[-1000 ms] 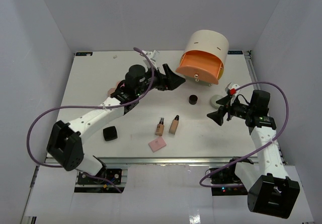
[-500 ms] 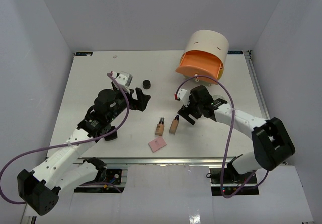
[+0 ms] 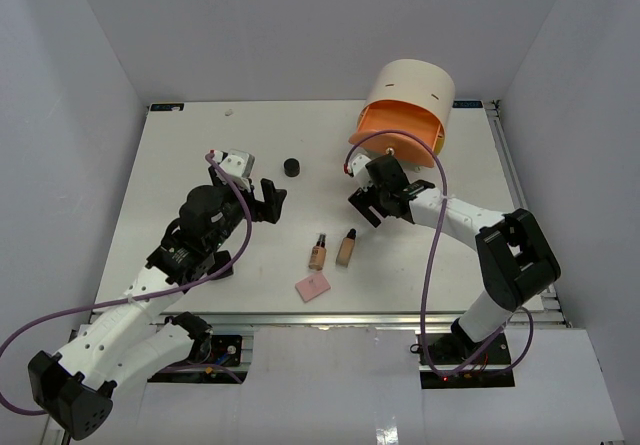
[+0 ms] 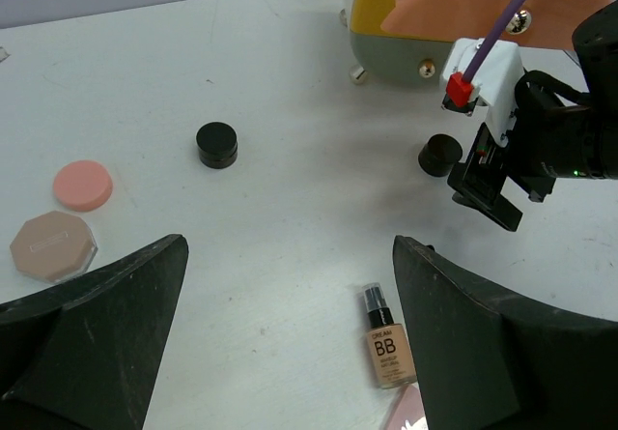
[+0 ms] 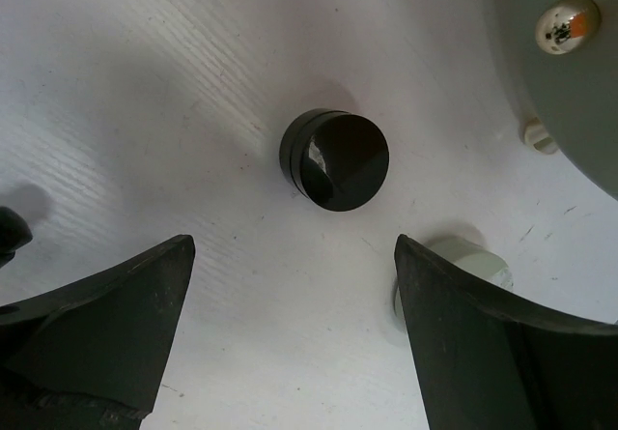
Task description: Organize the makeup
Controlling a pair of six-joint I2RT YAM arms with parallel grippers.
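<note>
The makeup lies scattered on the white table. Two beige bottles [image 3: 318, 253] [image 3: 346, 248] and a flat pink square [image 3: 313, 287] lie near the front centre. One small black jar [image 3: 291, 167] stands alone at mid table. My left gripper [image 3: 265, 200] hovers open and holds nothing, with the BB bottle [image 4: 386, 345] by its right finger. My right gripper [image 3: 362, 205] is open just above a second black jar [image 5: 334, 159]. A pale green jar [image 5: 463, 266] peeks out behind its right finger. A pink round puff [image 4: 83, 185] and a beige octagonal compact [image 4: 53, 244] sit at the left.
The big cream cylinder [image 3: 408, 95] stands at the back right with its orange drawer [image 3: 395, 130] pulled out, just beyond my right gripper. Its base and a foot [image 5: 568, 22] show close by in the right wrist view. Grey walls enclose the table.
My left arm has drawn back from the drawer to the left centre. My right arm has swung in from the right edge and now hovers over the black jar by the drawer.
</note>
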